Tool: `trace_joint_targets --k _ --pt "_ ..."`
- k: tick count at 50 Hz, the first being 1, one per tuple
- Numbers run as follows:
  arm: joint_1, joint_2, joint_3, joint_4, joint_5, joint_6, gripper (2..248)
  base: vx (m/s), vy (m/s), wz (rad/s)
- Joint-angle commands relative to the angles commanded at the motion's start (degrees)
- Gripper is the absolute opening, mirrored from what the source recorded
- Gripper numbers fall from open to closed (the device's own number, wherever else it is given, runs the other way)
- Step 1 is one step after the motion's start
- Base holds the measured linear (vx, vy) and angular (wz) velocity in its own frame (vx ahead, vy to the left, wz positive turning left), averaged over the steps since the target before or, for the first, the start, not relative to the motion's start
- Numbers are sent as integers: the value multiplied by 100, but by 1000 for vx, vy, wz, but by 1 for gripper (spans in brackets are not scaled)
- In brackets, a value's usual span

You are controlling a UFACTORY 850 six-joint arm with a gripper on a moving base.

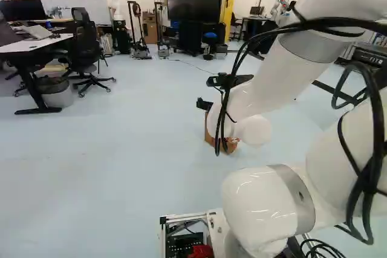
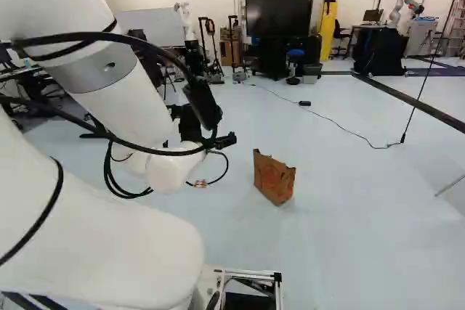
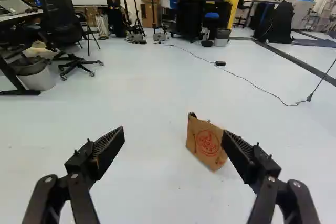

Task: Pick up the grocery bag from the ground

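Note:
The brown paper grocery bag [image 2: 275,178] stands on the pale floor, slightly tilted, a red print on its side. In the left base view the arm's wrist hides much of the bag [image 1: 209,126]. My gripper [image 1: 204,92] is held above the floor, partly covered by the arm and cables. In the wrist view the gripper [image 3: 173,134] has its fingers wide apart with nothing between them touching. Seen there, the bag [image 3: 205,142] is on the floor ahead, close in line with one fingertip, which overlaps its edge; no grip on it shows.
A thin cable [image 2: 338,127] runs over the floor beyond the bag to a stand. A desk [image 1: 36,45], an office chair [image 1: 87,49] and a bin [image 1: 55,93] are off to one side. A large screen [image 2: 277,6] and another robot [image 2: 404,6] are at the back.

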Motion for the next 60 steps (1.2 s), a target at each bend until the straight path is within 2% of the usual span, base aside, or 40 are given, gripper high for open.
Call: trace_joint_targets --k 15,60 --pt "0 0 0 0 0 0 247 231 -15 -99" --pt "0 0 0 0 0 0 247 208 -38 -204"
